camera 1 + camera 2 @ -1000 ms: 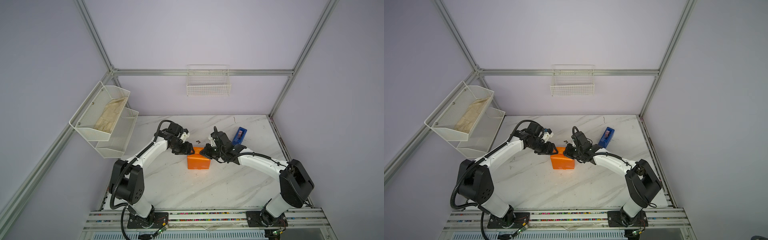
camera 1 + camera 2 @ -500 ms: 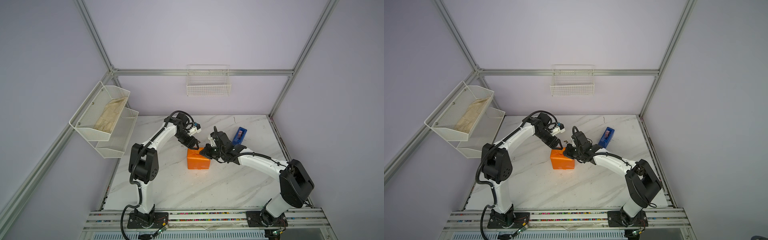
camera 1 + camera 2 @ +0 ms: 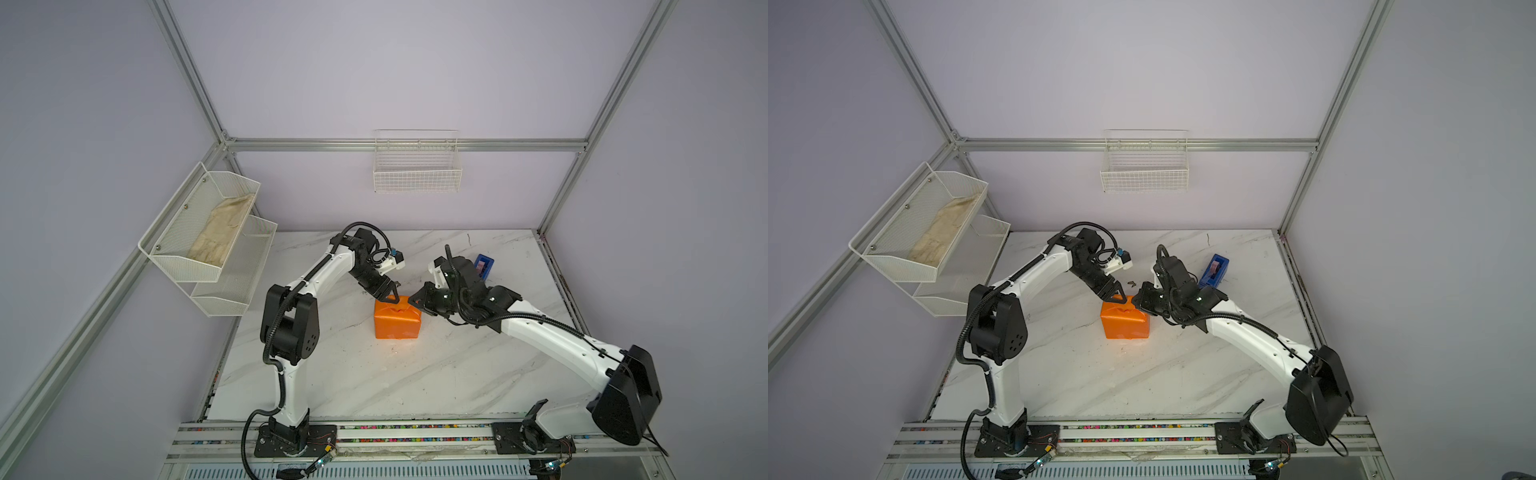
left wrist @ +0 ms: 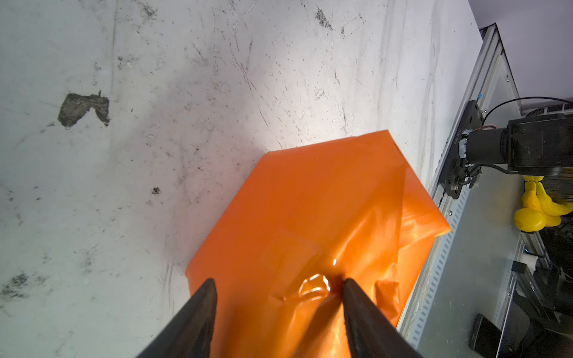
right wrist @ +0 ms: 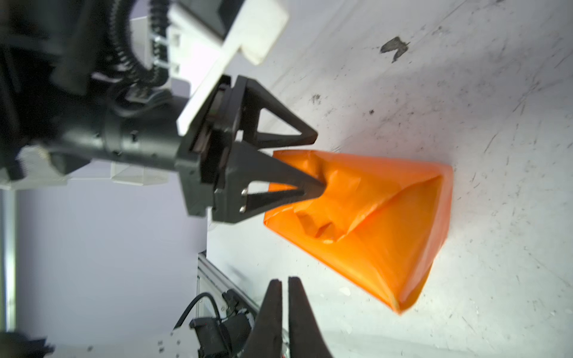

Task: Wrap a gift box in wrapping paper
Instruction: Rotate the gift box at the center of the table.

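on the table (image 3: pixel 353 374), my spread left gripper (image 4: pixel 276 285) pins the folded wrapping paper (image 3: pixel 397 324); closed right gripper (image 5: pixel 285 280) next needs the tape dispenser (image 3: pixel 483 266).

probably a robotics lab — aluminium frame (image 3: pixel 291 144), bare walls (image 3: pixel 374 62), marble-look bench (image 3: pixel 374 374)

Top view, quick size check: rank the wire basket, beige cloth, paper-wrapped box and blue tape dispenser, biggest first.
1. wire basket
2. beige cloth and paper-wrapped box: too alike to rank
3. blue tape dispenser, partly hidden
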